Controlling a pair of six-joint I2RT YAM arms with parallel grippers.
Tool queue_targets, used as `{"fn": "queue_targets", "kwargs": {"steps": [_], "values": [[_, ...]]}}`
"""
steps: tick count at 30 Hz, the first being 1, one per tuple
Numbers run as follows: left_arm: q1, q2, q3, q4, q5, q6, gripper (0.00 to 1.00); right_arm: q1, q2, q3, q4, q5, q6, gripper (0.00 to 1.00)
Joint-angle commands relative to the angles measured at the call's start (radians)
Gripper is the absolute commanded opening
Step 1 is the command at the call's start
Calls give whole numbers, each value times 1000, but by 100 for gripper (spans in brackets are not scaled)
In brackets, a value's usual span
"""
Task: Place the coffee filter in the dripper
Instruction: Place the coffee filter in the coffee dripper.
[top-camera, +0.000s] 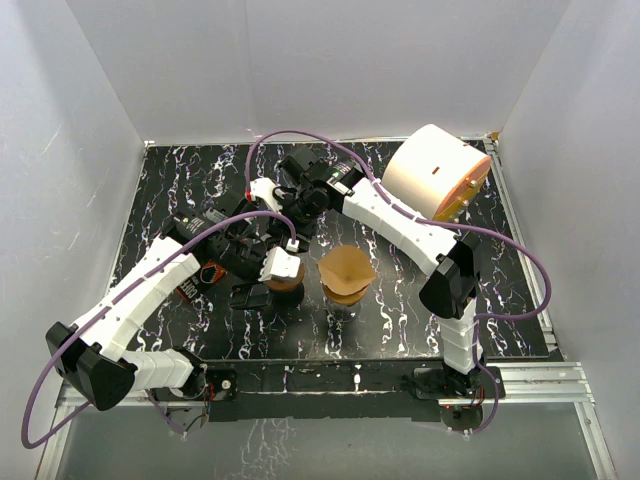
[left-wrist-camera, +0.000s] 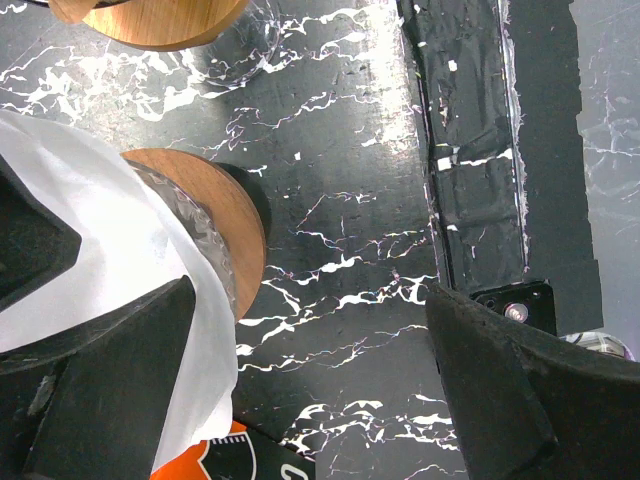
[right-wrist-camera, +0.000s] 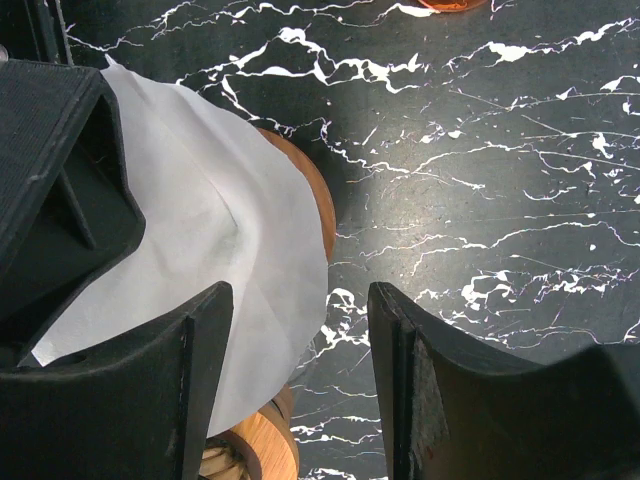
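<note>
Your left gripper (left-wrist-camera: 300, 330) is spread wide, so the coffee filter (right-wrist-camera: 220, 220) rests loose on the left dripper (left-wrist-camera: 220, 210). Your right gripper (right-wrist-camera: 300, 300) hovers half-spread alongside, pinching nothing.

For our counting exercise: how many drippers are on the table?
2. One dripper stands mid-table holding a brown filter; the other dripper sits just left, under a white filter. More may be hidden.

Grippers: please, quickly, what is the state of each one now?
Left gripper: wide open, holding nothing.
Right gripper: open, holding nothing.
</note>
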Motion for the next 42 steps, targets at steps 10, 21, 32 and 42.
{"fn": "queue_targets", "kwargs": {"steps": [10,21,32,42], "values": [[6,-5,95,30,-28,-42,99,14,-25,94,-44,-96,-26,57],[6,-17,119,24,-56,-53,99,9,-33,108,-39,-93,-22,59],[5,-26,86,-67,-2,45,98,1,-41,66,-4,-1,-7,57],[6,-19,27,-78,59,73,93,2,-25,41,8,21,-1,52]]}}
